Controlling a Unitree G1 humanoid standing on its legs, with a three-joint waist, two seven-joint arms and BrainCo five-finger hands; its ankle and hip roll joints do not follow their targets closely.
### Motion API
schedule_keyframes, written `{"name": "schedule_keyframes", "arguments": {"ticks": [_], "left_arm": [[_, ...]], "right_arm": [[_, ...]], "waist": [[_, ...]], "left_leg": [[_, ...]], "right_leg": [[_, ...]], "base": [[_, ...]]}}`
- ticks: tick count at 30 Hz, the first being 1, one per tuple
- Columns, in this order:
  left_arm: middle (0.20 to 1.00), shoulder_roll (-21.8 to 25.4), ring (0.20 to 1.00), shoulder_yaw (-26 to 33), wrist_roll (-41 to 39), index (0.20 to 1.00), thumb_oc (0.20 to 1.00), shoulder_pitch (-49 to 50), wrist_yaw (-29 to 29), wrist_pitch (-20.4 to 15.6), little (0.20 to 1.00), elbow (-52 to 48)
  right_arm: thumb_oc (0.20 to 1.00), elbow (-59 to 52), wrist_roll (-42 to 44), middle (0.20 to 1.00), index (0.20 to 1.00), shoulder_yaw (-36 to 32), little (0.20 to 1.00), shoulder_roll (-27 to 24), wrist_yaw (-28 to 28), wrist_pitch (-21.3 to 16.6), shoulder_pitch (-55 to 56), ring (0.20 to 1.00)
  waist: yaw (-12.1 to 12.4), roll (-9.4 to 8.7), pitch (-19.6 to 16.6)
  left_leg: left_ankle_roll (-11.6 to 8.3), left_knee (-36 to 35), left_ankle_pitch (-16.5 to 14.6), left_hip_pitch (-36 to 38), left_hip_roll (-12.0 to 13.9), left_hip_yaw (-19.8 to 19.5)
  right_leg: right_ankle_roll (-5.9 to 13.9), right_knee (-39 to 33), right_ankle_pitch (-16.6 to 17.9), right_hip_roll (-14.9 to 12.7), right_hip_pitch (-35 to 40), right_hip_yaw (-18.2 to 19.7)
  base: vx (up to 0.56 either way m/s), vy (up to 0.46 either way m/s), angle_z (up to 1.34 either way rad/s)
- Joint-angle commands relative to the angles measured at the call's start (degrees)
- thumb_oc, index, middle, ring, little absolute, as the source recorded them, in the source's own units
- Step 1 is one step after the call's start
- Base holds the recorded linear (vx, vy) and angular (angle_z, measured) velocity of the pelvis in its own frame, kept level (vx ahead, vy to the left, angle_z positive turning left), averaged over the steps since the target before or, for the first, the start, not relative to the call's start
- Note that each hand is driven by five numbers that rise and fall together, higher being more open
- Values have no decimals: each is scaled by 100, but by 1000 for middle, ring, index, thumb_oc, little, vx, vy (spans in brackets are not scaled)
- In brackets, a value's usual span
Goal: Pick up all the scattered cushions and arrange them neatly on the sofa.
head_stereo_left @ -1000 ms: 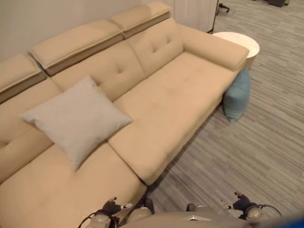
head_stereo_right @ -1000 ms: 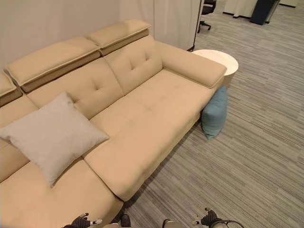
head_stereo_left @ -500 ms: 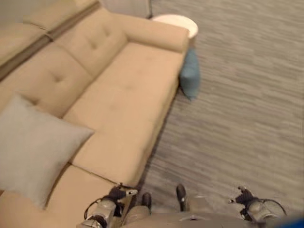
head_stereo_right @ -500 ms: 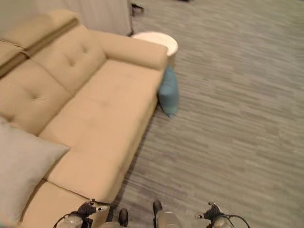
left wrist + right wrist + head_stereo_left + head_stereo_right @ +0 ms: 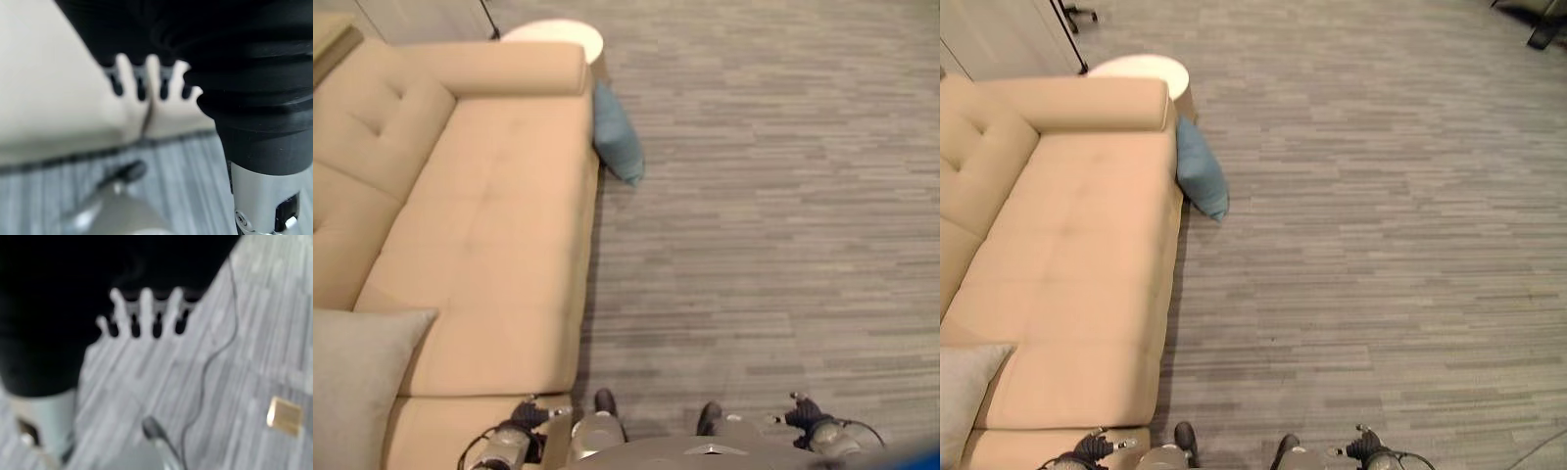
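Our left hand (image 5: 146, 78) hangs low at our side with its fingers straight and relaxed, holding nothing, just in front of the sofa's (image 5: 489, 225) front edge. Our right hand (image 5: 142, 313) hangs the same way over the carpeted floor (image 5: 764, 215), fingers loose and empty; both are free because there is nothing within reach to take. Looking outward, the grey cushion (image 5: 357, 377) already lies on the sofa seat at our near left, so we judge that one placed. The one that counts now is the blue cushion (image 5: 615, 137): it stands on edge on the floor, leaning against the sofa's far end just below the armrest, near the round white table (image 5: 558, 37). It is well apart from both hands, so we judge the next move is to walk along the sofa front toward it. Propped upright like that, it looks easy to take by its upper edge.
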Motion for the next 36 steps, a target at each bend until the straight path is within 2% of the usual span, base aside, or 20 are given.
{"name": "schedule_keyframes", "arguments": {"ticks": [1, 3, 5, 6, 12, 15, 16, 17, 19, 21, 22, 23, 28, 29, 31, 32, 33, 35, 36], "left_arm": [[1000, 186, 1000, 153, -88, 1000, 1000, -240, 2, -74, 1000, 39], [1000, 99, 1000, 30, -71, 1000, 1000, -287, -27, -62, 1000, 40], [1000, 100, 1000, 30, -71, 1000, 1000, -290, -27, -62, 1000, 41], [1000, 26, 1000, -73, -69, 1000, 1000, -333, -64, -36, 1000, 71], [1000, 72, 1000, -128, 109, 1000, 1000, -328, -83, 28, 1000, 167], [1000, 122, 1000, -135, 57, 1000, 1000, -346, -82, 25, 1000, 123], [1000, 130, 1000, -151, 29, 1000, 1000, -348, -97, 25, 1000, 82], [1000, 129, 1000, -212, 7, 1000, 1000, -374, -111, 29, 1000, 18], [1000, 110, 1000, -265, 9, 1000, 1000, -372, -86, 27, 1000, -7], [1000, 73, 1000, -304, -28, 1000, 1000, -381, -96, 24, 1000, -1], [1000, 72, 1000, -305, -28, 1000, 1000, -379, -96, 24, 1000, -2], [1000, 61, 1000, -335, 17, 1000, 1000, -390, -74, 11, 1000, 29], [1000, 61, 1000, -335, 17, 1000, 1000, -390, -74, 10, 1000, 29], [1000, 43, 1000, -327, 122, 1000, 1000, -364, -91, 2, 1000, 173], [1000, 70, 1000, -321, 149, 1000, 1000, -374, -88, 15, 1000, 165], [1000, 90, 1000, -304, 150, 1000, 1000, -392, -91, 22, 1000, 156], [1000, 111, 1000, -319, 148, 1000, 1000, -402, -85, 29, 1000, 106], [1000, 161, 1000, -311, 127, 1000, 1000, -397, -68, 26, 1000, 63], [1000, 176, 1000, -305, 124, 1000, 1000, -372, -57, 17, 1000, 62]], "right_arm": [[1000, 109, 174, 1000, 1000, -37, 1000, 13, -128, -63, -194, 1000], [1000, 199, 233, 1000, 1000, -55, 1000, -11, -155, -67, -152, 1000], [1000, 199, 233, 1000, 1000, -56, 1000, -10, -154, -67, -155, 1000], [1000, 284, 295, 1000, 1000, -100, 1000, -21, -168, -69, -150, 1000], [1000, 296, 280, 1000, 1000, -80, 1000, 43, -115, -71, -104, 1000], [1000, 224, 370, 1000, 1000, -76, 1000, 62, -104, -99, -111, 1000], [1000, 187, 417, 1000, 1000, -81, 1000, 35, -99, -104, -118, 1000], [1000, 144, 470, 1000, 1000, -102, 1000, -3, -142, -115, -91, 1000], [1000, 141, 563, 1000, 1000, -168, 1000, -74, -185, -108, -64, 1000], [1000, 123, 659, 1000, 1000, -213, 1000, -111, -199, -118, -60, 1000], [1000, 123, 659, 1000, 1000, -213, 1000, -111, -199, -118, -58, 1000], [1000, 139, 667, 1000, 1000, -214, 1000, -129, -228, -123, -70, 1000], [1000, 139, 667, 1000, 1000, -213, 1000, -129, -228, -123, -70, 1000], [1000, 281, 525, 1000, 1000, -259, 1000, -55, -196, -81, -43, 1000], [1000, 297, 481, 1000, 1000, -276, 1000, -39, -174, -69, -25, 1000], [1000, 280, 461, 1000, 1000, -287, 1000, -34, -141, -50, -55, 1000], [1000, 248, 451, 1000, 1000, -248, 1000, -63, -140, -43, -111, 1000], [1000, 176, 442, 1000, 1000, -209, 1000, -49, -144, -42, -123, 1000], [1000, 148, 417, 1000, 1000, -160, 1000, -35, -128, -43, -119, 1000]], "waist": [[-130, -405, 20], [-189, -414, 47], [-198, -417, 30], [-224, -423, 23], [-333, -346, -83], [-377, -333, -17], [-383, -362, 54], [-368, -401, 209], [-344, -413, 317], [-296, -402, 328], [-290, -396, 344], [-216, -380, 277], [-218, -382, 278], [-99, -331, 14], [-100, -319, -24], [-115, -297, 5], [-164, -317, 97], [-191, -228, 176], [-163, -229, 224]], "left_leg": [[-27, 84, -477, -226, -523, -273], [-54, 170, -547, -173, -530, -560], [-51, 164, -531, -197, -535, -566], [-65, 173, -563, -212, -589, -773], [-64, -57, -516, 39, -510, -608], [-103, 204, -596, -3, -425, -588], [-102, 577, -669, -119, -374, -603], [-132, 1499, -732, -553, -230, -616], [-136, 2115, -536, -883, -150, -724], [-44, 1854, -581, -1144, -324, -781], [-46, 1878, -605, -1130, -315, -781], [-71, 1381, -281, -1416, -435, -785], [-71, 1377, -278, -1413, -438, -785], [-90, 513, -49, -1268, -643, -876], [27, 397, -139, -1028, -737, -858], [117, 349, -244, -883, -784, -846], [250, 377, -344, -755, -865, -845], [354, 351, -414, -638, -849, -892], [406, 363, -531, -541, -883, -893]], "right_leg": [[452, -854, 639, -83, 224, 206], [387, -978, 613, 43, 292, 322], [385, -984, 623, 39, 272, 315], [366, -1072, 660, 95, 307, 403], [331, -882, 532, 158, 275, 533], [242, -632, 386, 213, 157, 730], [184, -603, 346, 219, 142, 796], [65, -604, 270, 255, 189, 828], [-42, -636, 204, 320, 323, 811], [-26, -734, 150, 350, 481, 812], [-25, -729, 140, 356, 500, 815], [24, -916, 97, 418, 671, 805], [24, -917, 97, 416, 673, 804], [267, -851, -77, 329, 1027, 948], [371, -225, 38, 178, 817, 1014], [439, 243, 211, 70, 575, 1090], [485, 777, 544, -27, 371, 1212], [434, 1445, 716, -14, -59, 1323], [407, 1602, 701, -95, -245, 1306]], "base": [[38, -65, 0], [30, -78, 1], [17, -50, 1], [28, -45, 0], [78, -66, -12], [14, -121, -28], [-32, -160, -15], [-15, -206, -7], [59, -138, 9], [140, -26, 19], [238, 21, 5], [163, 19, -9], [149, 54, -19], [658, 293, -8], [479, 253, -23], [241, 186, -72], [181, 163, -53], [126, 119, -20], [153, 98, -16]]}}
